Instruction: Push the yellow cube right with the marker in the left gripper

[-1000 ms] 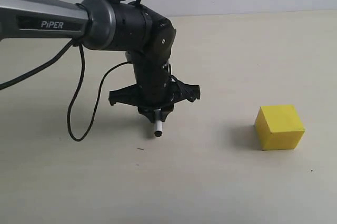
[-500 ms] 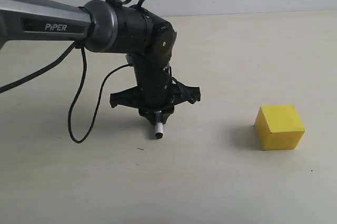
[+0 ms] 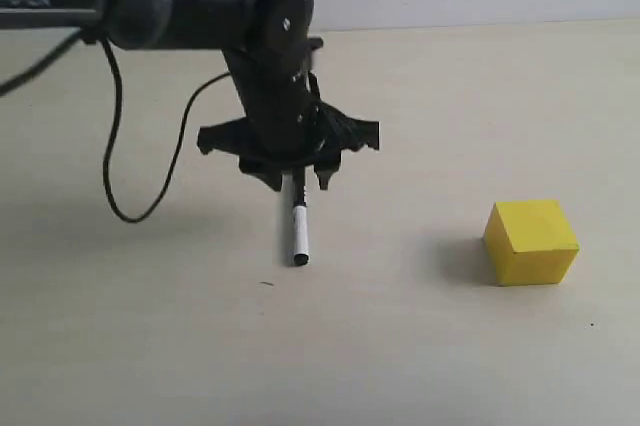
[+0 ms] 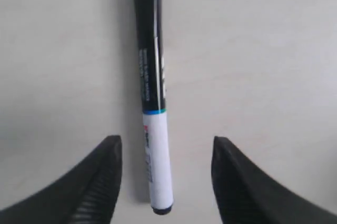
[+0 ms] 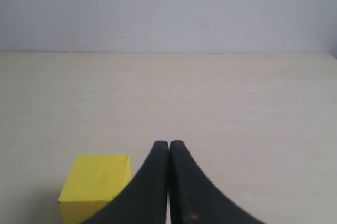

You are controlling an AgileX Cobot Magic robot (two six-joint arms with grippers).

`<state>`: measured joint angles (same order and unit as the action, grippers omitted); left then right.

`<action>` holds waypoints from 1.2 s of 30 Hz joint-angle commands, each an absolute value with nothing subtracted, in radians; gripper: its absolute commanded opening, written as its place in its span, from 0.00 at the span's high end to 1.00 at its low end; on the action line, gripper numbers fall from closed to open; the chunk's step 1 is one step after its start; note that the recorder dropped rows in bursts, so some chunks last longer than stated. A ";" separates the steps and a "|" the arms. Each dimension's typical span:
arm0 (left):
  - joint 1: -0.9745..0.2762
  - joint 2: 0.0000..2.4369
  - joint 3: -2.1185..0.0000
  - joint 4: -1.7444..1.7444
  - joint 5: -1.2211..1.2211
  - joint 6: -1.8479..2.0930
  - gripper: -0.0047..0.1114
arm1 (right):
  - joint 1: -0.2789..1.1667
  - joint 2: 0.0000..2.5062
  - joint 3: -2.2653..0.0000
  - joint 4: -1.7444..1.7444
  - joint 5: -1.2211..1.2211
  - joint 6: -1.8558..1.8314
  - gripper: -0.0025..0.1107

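The pale beige tabletop carries everything. The glossy black left tool has risen since half a second ago, and its arm is cut off at the exterior view's left border. Its fingers stand wide apart, gripping nothing. The black right tool is pressed closed, empty. The bright yellow matte cube has stayed put toward the tabletop's right edge. The slim white-barrelled, black-capped marker lies loose between the left fingers, well apart from the cube, with more of it exposed than before. Its print is illegible.
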<state>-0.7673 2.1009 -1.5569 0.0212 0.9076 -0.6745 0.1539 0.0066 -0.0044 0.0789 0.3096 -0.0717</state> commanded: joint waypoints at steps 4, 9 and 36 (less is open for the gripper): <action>-0.774 1.902 -1.514 0.013 0.869 -0.342 0.96 | 0.155 0.000 0.000 0.076 0.301 -0.075 0.98; -0.903 1.640 -1.153 0.016 0.305 -0.284 0.96 | 0.155 0.000 0.000 0.076 0.301 -0.075 0.98; -0.659 0.573 -0.210 0.022 -0.258 -0.082 0.96 | 0.155 0.000 0.000 0.076 0.306 -0.075 0.98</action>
